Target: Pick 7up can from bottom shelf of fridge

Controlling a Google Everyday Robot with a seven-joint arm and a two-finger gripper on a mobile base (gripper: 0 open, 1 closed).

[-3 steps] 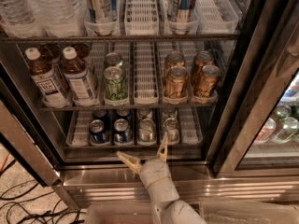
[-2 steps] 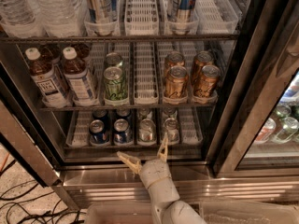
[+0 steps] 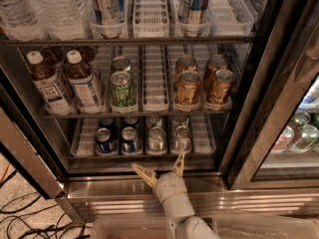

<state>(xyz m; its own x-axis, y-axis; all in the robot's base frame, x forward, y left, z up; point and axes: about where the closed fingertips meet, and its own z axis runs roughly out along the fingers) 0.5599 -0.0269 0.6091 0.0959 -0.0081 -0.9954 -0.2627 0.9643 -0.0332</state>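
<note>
The fridge (image 3: pixel 279 98) stands open in front of me. On its bottom shelf (image 3: pixel 144 158) two dark blue cans (image 3: pixel 116 140) stand at the left. Right of them are two pale silvery cans. I take the left one for the 7up can (image 3: pixel 156 139). The other (image 3: pixel 181 136) looks much the same, and its print is too faint to tell them apart. My gripper (image 3: pixel 158 159) is open, just outside the shelf's front edge. It sits low in front of the 7up can and is not touching it. Its right finger (image 3: pixel 180 158) overlaps the right silvery can.
The middle shelf holds two bottled drinks (image 3: pixel 67 81), a brighter green-and-white can (image 3: pixel 122 87) and several golden cans (image 3: pixel 202 83). The top shelf has water bottles and tall cans. The steel base (image 3: pixel 99 193) is below. A second cooler's cans (image 3: pixel 299 131) are at the right, cables (image 3: pixel 20 218) at the lower left.
</note>
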